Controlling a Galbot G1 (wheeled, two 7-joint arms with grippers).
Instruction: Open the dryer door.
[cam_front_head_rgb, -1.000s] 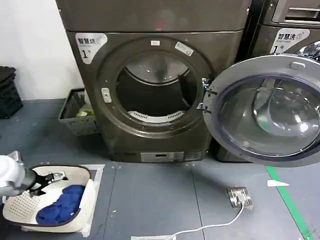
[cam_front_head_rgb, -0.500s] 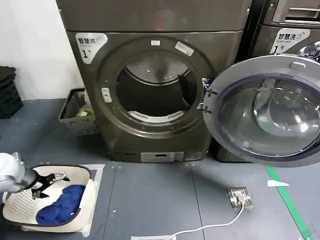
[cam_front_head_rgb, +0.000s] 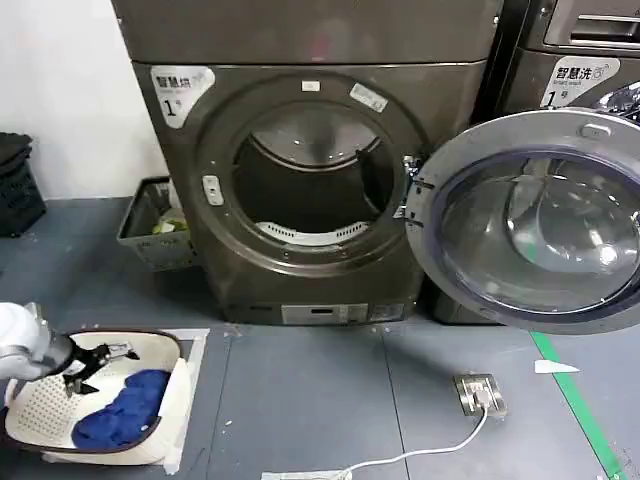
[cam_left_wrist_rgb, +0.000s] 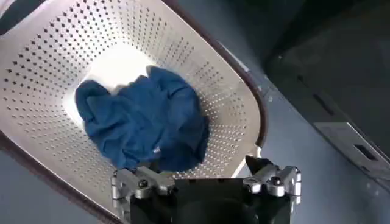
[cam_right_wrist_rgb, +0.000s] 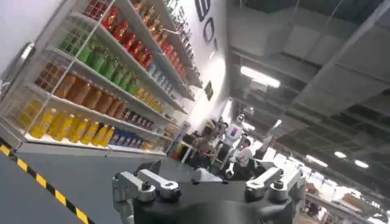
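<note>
Hovering my left gripper (cam_front_head_rgb: 100, 356), jaws spread wide and empty, over the white perforated laundry basket (cam_front_head_rgb: 30, 412); the chrome-ringed dark-glass dryer door (cam_front_head_rgb: 530, 222) already hangs open far off, needing only clearance.

Head cam sits high, looks fwd and down at the dryer (cam_front_head_rgb: 310, 160) front, its dryer door (cam_front_head_rgb: 530, 220) swung wide to the right, w/ grey floor and white laundry basket (cam_front_head_rgb: 40, 415) low on the robot's left, mid-distance. Left wrist cam looks steeply down past the spread fingers of the left gripper (cam_left_wrist_rgb: 206, 180) into that same laundry basket (cam_left_wrist_rgb: 55, 79) and blue cloth (cam_left_wrist_rgb: 143, 125), close in; it shares basket, cloth and the dryer's lower edge w/ head cam. Right wrist cam tilts up and away past the right gripper (cam_right_wrist_rgb: 207, 182) toward far shelves (cam_right_wrist_rgb: 91, 73) of bottles and ceiling lights, sharing nothing w/ the other two.
</note>
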